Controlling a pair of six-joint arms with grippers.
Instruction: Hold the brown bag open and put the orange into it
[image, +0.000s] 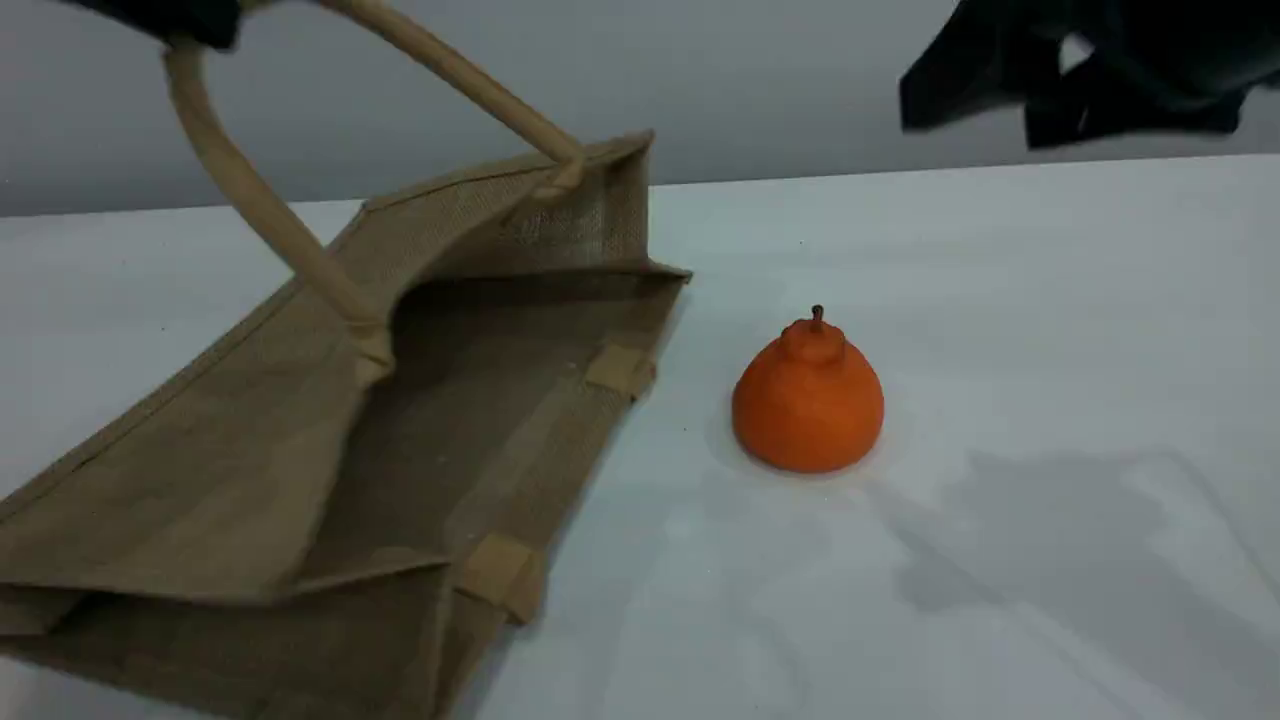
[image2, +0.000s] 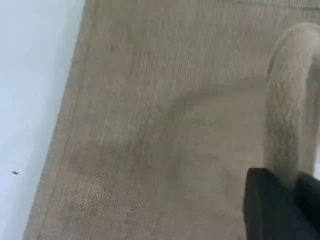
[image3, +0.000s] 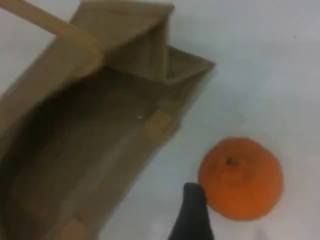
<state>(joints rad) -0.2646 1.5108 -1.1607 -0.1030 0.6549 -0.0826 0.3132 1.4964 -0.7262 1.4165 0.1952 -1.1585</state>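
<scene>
The brown bag (image: 250, 440) lies on its side at the left of the white table, its mouth gaping toward the orange. My left gripper (image: 190, 20), at the top left edge, is shut on the bag's upper beige handle (image: 250, 190) and holds it raised. In the left wrist view that handle (image2: 285, 100) runs down to my dark fingertip (image2: 272, 210) over the jute bag side (image2: 150, 125). The orange (image: 808, 400) stands upright on the table just right of the bag's mouth. My right gripper (image: 1090, 90) hovers open and empty high at the back right; its fingertip (image3: 194, 215) shows beside the orange (image3: 241, 177).
The white table (image: 1050, 350) stretches right of and in front of the orange. A grey wall (image: 780, 80) closes off the back. The second handle's beige tabs (image: 620, 370) lie flat along the bag's lower rim.
</scene>
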